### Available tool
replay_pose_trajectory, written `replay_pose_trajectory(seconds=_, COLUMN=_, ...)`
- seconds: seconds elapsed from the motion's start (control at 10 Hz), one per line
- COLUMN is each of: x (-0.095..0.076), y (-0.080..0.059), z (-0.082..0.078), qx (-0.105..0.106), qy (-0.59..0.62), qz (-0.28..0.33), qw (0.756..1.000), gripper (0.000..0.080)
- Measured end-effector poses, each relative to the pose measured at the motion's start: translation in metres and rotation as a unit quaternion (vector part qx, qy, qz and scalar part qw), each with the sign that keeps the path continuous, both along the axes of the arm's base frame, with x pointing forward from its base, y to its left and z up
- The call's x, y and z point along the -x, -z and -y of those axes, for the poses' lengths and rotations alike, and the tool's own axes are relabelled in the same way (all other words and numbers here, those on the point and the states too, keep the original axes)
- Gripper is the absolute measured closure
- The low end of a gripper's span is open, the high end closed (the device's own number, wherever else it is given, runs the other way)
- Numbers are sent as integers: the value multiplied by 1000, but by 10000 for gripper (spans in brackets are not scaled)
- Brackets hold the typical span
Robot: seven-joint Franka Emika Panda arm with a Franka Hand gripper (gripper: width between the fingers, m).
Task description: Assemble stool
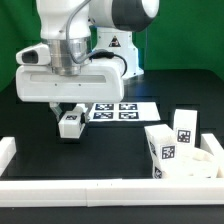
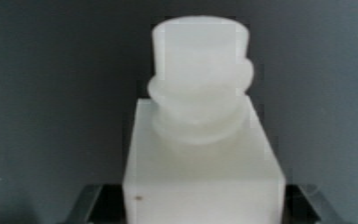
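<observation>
My gripper (image 1: pixel 70 117) is shut on a white stool leg (image 1: pixel 70 124) with a black-and-white tag and holds it just above the black table, left of the middle. In the wrist view the leg (image 2: pixel 201 140) fills the middle, its blocky body ending in a round peg (image 2: pixel 201 50). The dark fingers (image 2: pixel 98 205) press on both sides of it. At the exterior view's right, two more tagged legs (image 1: pixel 161 150) (image 1: pixel 185 126) stand by the white seat (image 1: pixel 205 166), which is partly hidden by them.
The marker board (image 1: pixel 116 109) lies flat on the table just behind and right of the held leg. White border rails run along the front (image 1: pixel 80 190) and the left (image 1: pixel 6 152). A green wall is behind.
</observation>
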State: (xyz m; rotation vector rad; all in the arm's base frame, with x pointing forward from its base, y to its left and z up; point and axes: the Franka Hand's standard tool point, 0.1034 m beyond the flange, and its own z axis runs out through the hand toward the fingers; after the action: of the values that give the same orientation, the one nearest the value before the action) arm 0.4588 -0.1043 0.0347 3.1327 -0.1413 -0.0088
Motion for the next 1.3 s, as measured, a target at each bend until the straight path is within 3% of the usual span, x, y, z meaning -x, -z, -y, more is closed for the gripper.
replay_pose_trajectory(seconds=0.3, x=1, y=2, z=2, qx=0, qy=0, qz=-1, qw=1000, gripper=466)
replay_pose_trajectory(seconds=0.5, x=11, y=17, z=12, qx=6, qy=7, qz=-13, qw=1000, gripper=466)
replay_pose_trajectory(seconds=0.8, x=13, y=19, z=10, qx=-1, qy=13, qz=-25, qw=1000, gripper=457)
replay_pose_trajectory(seconds=0.9, x=14, y=18, z=8, qx=-7, qy=19, qz=-35, qw=999, gripper=286)
replay_pose_trajectory(seconds=1.0, x=4, y=5, z=7, qx=-25, qy=24, qz=-68, qw=997, gripper=179)
replay_pose_trajectory(seconds=1.2, x=-20, y=-17, z=17, qx=-38, qy=25, qz=-162, qw=986, gripper=158)
replay_pose_trajectory(seconds=1.3, x=-34, y=-21, z=22, qx=-46, qy=36, qz=-213, qw=975, gripper=158)
